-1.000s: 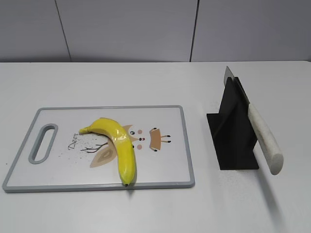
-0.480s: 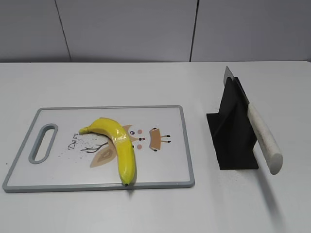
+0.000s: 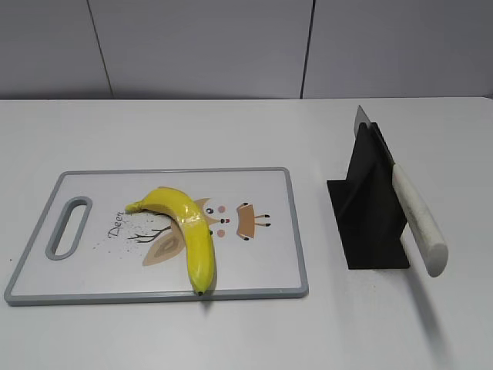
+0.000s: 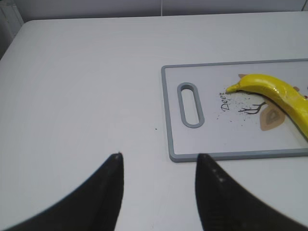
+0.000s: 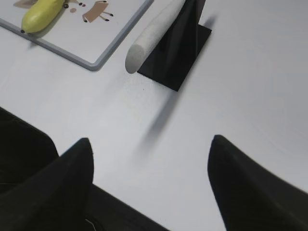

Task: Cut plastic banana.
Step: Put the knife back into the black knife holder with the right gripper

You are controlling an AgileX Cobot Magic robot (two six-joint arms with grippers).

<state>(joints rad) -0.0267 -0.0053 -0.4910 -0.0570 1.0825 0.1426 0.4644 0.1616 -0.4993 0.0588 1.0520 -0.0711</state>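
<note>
A yellow plastic banana [image 3: 187, 231] lies curved on a white cutting board with a grey rim [image 3: 296, 231]. It also shows in the left wrist view [image 4: 279, 94] and the right wrist view [image 5: 41, 13]. A knife with a white handle [image 3: 417, 218] rests slanted in a black stand [image 3: 370, 212], handle toward the front; the handle shows in the right wrist view [image 5: 151, 36]. My left gripper [image 4: 159, 161] is open and empty over bare table left of the board. My right gripper [image 5: 151, 144] is open and empty, in front of the knife stand. Neither gripper shows in the exterior view.
The board [image 4: 169, 115] has a slot handle [image 4: 190, 105] at its left end and a printed deer picture. The black stand [image 5: 180, 53] sits right of the board. A grey wall runs behind the white table.
</note>
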